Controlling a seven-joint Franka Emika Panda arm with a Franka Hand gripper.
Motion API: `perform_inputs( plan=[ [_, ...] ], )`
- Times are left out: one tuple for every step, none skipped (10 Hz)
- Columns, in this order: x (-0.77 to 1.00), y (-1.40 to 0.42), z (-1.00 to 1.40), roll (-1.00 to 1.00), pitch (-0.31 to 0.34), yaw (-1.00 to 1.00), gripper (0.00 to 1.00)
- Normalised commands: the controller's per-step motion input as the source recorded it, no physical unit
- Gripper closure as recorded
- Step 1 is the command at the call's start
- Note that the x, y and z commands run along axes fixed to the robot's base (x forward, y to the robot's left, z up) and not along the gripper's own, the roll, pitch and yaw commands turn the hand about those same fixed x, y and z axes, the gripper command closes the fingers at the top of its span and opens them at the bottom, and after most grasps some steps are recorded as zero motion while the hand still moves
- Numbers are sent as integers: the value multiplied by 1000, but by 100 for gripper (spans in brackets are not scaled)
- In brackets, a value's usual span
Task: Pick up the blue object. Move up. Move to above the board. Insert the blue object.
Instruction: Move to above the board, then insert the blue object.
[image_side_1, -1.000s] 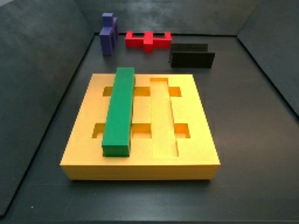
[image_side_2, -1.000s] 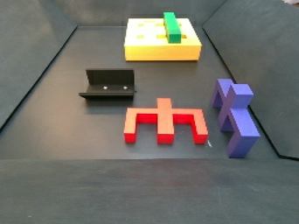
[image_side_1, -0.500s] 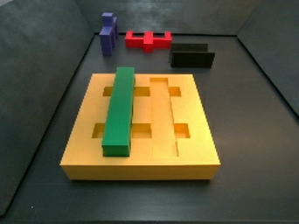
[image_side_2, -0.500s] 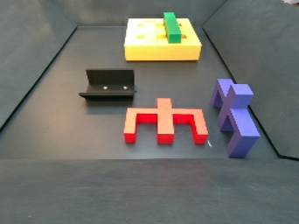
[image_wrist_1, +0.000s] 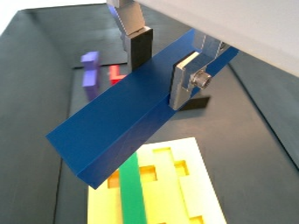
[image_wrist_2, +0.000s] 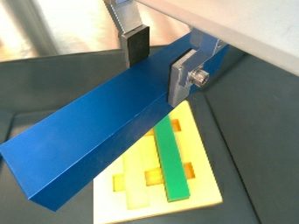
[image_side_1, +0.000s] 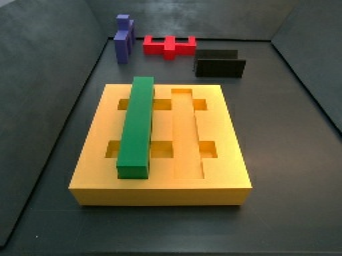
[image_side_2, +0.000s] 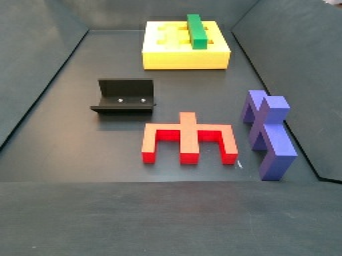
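The gripper (image_wrist_1: 163, 54) clamps the blue object (image_wrist_1: 135, 105) across its width, above the board (image_wrist_1: 205, 197). The bar's long axis runs at an angle to the board's green bar (image_wrist_2: 173, 160).

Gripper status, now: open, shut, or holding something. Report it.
Gripper: shut on the blue object, which it holds high above the board in both wrist views; neither side view shows the gripper.

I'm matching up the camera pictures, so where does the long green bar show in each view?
Wrist view: long green bar on the yellow slotted board, below the pincer.
Wrist view: bar beneath the held blue bar.
Side view: centre.
Side view: top.
Shared landmark: the board.
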Motion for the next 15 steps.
perform_inputs(
  plan=[
    [79,-100,32,8,68,1000,100],
    [77,-67,21,10,76,1000,100],
    [69,-53,21,13,85,1000,100],
    [62,-42,22,16,93,1000,100],
    [58,-38,23,19,103,1000,100],
    [57,-36,23,21,111,1000,100],
    [58,-31,24,28,139,1000,100],
    [59,-30,25,32,155,1000,100],
    [61,-30,27,42,197,1000,100],
    [63,-28,30,53,229,948,100],
    [70,-29,35,52,215,587,100],
    [76,-30,36,50,200,369,100],
    [220,-43,-423,-97,0,0,100],
    [234,-69,-540,-146,-17,0,100],
    [223,-77,-643,-216,-59,0,100]
  ],
)
